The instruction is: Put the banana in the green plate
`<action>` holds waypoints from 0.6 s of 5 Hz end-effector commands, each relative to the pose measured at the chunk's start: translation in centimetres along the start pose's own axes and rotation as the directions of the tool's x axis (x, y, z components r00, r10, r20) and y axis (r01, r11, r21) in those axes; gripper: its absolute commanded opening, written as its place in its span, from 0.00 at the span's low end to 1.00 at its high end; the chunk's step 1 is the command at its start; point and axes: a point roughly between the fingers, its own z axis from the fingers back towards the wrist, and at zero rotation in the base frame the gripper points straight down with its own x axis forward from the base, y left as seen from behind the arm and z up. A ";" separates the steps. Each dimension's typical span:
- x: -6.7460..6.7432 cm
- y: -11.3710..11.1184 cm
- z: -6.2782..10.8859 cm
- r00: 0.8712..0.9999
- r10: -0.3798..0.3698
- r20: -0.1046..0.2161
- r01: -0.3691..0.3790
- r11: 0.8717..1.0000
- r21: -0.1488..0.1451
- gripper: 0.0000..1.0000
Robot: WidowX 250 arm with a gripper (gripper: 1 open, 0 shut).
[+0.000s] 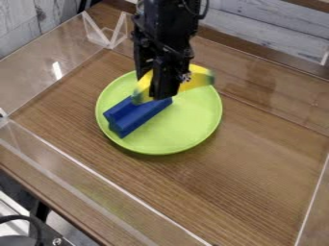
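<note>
The round lime-green plate (193, 130) lies on the wooden table near the middle of the view. A blue ridged block (131, 113) rests on its left part. My black gripper (164, 91) points straight down over the plate's far half, shut on the banana (195, 78), whose yellow body shows between and to the right of the fingers, with a green tip at the right end. The fingers hide only the middle of the banana. I cannot tell if it touches the plate.
Clear acrylic walls (38, 163) fence the wooden table on all sides. A clear stand (106, 36) sits at the back left. Bare wood lies to the right and in front of the plate.
</note>
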 end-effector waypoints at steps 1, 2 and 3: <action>-0.1 0.3 1.1 0.999 0.011 0.044 -0.012 1.000 0.015 0.00; -0.2 0.3 1.1 0.999 0.013 0.049 -0.013 1.000 0.012 0.00; -0.2 0.4 1.3 0.998 0.016 0.055 -0.017 1.000 0.010 0.00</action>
